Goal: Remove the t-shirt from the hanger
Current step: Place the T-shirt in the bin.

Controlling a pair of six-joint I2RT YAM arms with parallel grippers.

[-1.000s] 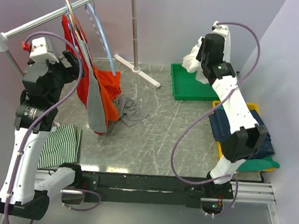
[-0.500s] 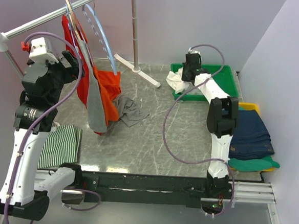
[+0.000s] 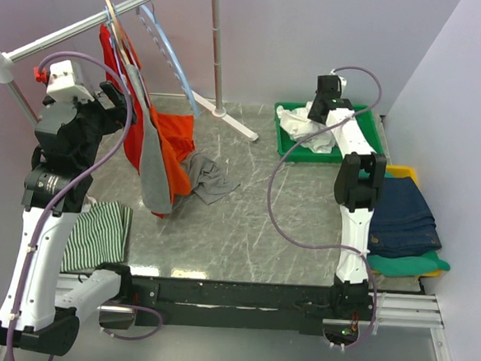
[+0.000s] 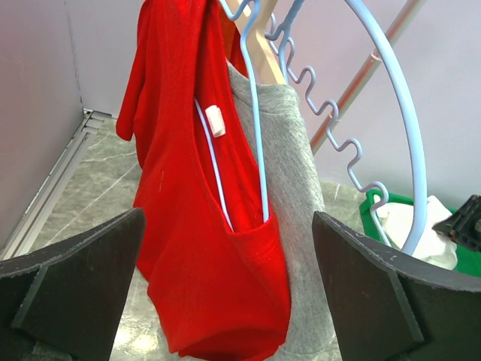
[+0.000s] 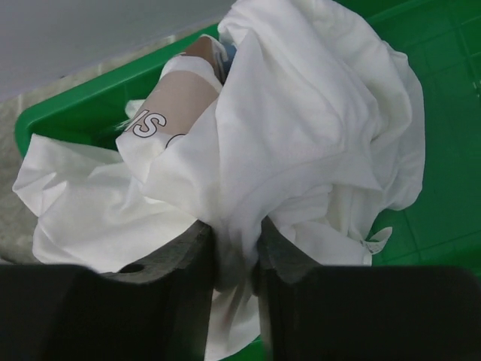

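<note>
A red t-shirt (image 3: 173, 143) and a grey t-shirt (image 3: 150, 178) hang on hangers from the slanted rail (image 3: 86, 33) at the back left. An empty light blue hanger (image 3: 170, 60) hangs beside them. My left gripper (image 3: 114, 97) is open, its jaws wide apart, facing the red t-shirt (image 4: 188, 248) without touching it (image 4: 227, 226). The grey t-shirt (image 4: 301, 226) is behind the red one. My right gripper (image 3: 318, 116) is opening on a white t-shirt (image 5: 301, 128), bunched between the fingers (image 5: 237, 241), over the green bin (image 5: 443, 210).
The green bin (image 3: 368, 132) sits at the back right. A grey cloth (image 3: 212, 178) lies on the table under the rack. A striped cloth (image 3: 96, 232) lies front left. Folded navy clothes (image 3: 403, 212) sit at the right edge. The rack pole (image 3: 216, 55) stands at the back.
My right arm has come down from a raised pose and carried the white t-shirt from the bin's left edge further over the bin. The left arm has not moved.
</note>
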